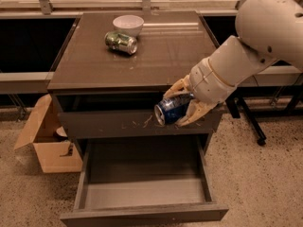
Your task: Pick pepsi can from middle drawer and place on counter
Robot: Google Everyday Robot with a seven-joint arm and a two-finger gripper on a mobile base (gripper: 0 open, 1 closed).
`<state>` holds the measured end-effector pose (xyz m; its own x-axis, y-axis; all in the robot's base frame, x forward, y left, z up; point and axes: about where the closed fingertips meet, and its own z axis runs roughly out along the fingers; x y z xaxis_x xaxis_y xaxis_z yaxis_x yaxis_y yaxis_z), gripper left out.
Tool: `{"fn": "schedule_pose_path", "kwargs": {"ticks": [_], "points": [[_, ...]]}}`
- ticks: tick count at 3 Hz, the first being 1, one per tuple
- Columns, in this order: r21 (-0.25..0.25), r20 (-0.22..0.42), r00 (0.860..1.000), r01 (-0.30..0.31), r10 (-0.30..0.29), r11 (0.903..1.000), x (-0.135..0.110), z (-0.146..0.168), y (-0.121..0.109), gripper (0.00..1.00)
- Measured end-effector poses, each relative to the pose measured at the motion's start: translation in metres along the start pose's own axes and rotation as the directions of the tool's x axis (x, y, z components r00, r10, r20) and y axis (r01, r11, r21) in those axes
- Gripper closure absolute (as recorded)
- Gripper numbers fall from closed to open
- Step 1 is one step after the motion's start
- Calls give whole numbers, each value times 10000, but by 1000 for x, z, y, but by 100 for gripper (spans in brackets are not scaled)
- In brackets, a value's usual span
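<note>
- The counter (156, 60) is seen as a glossy slab overhanging the cabinet. Its front edge lies just above the held can, so a straight rise could be blocked by the overhang and the can knocked loose.
- The middle drawer (142, 193) is pulled out and bare. A dropped can would probably land there or on the floor beside it.
- The arm (265, 37) is reached in from the right, with its bulk near the counter's right front corner, where a bump is judged possible.
- The gripper (180, 107) is held in front of the scratched drawer front (104, 124), below the counter edge, with its fingers clamped around the pepsi can (168, 111).
- The pepsi can is carried on its side, well above the drawer floor, with a silver end turned left. If set down lying, it may roll.
- The green-and-silver can (121, 42) and the white bowl (128, 24) are set at the counter's back left, well apart from the gripper. They would be disturbed only by a long overshoot.
</note>
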<state>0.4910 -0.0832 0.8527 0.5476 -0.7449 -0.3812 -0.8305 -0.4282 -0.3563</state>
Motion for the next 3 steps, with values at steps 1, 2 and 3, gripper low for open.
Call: {"fn": "schedule_pose_path", "kwargs": {"ticks": [1, 2, 3], "points": [[389, 54, 9999, -99, 97, 9992, 9, -14, -16, 100], [742, 393, 9990, -238, 209, 9970, 32, -35, -52, 100], [728, 997, 9944, -430, 356, 9964, 54, -40, -85, 100]]}}
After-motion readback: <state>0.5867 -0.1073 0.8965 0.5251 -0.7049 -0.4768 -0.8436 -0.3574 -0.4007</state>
